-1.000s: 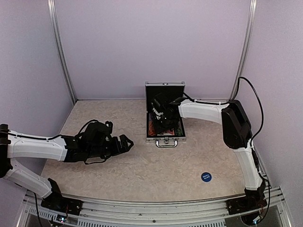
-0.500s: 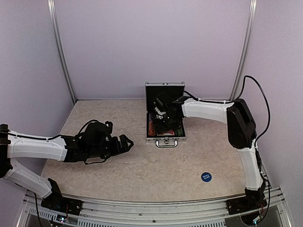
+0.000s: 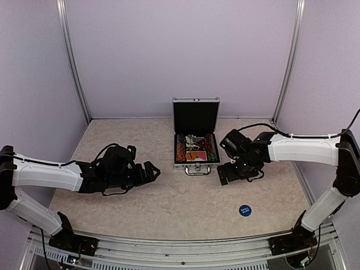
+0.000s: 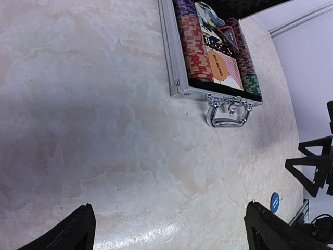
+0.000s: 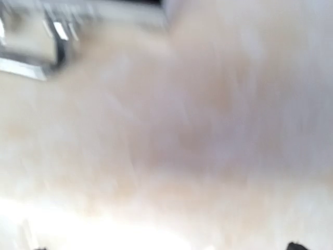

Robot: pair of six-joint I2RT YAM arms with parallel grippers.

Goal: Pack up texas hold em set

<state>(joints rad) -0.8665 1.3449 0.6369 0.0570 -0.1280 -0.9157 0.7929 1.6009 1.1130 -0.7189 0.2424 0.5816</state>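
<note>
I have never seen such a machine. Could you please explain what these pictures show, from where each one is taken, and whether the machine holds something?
These are two white robot arms fixed at the near edge of a table. Each ends in a two-finger claw. One picture looks down from above and behind them. The other two come from small cameras on the wrists; the right one is too blurred to read.

On the table stands a small silver case, lid up, with poker chips, cards and an orange disc inside. A blue disc lies alone nearer the arms.

The left claw and the right claw are both open and hold nothing, one on each side of the case.
</note>
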